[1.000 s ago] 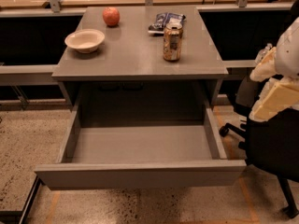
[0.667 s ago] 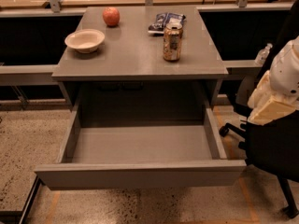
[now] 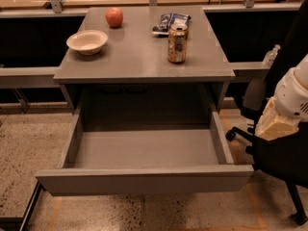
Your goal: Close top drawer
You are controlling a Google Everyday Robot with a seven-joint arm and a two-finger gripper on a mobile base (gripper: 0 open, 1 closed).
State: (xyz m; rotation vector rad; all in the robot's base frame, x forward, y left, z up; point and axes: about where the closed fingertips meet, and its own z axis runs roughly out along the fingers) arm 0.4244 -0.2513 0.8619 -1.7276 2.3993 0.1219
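The top drawer (image 3: 144, 179) is a wide grey drawer pulled far out of the grey cabinet (image 3: 144, 71). Its flat handle-less front faces me and its inside (image 3: 144, 148) is empty. No lower drawers show. My gripper (image 3: 275, 123) shows as a cream-coloured piece below a white arm segment (image 3: 294, 93) at the right edge. It hangs to the right of the drawer's right side wall, apart from it and roughly level with it.
On the cabinet top stand a cream bowl (image 3: 87, 41), a red apple (image 3: 114, 17), a drink can (image 3: 177, 43) and a snack bag (image 3: 171, 22). A black office chair (image 3: 284, 153) stands at the right behind my arm, near a water bottle (image 3: 271, 57). The floor is speckled.
My arm and gripper have dropped a little lower at the right edge. The drawer has not moved.
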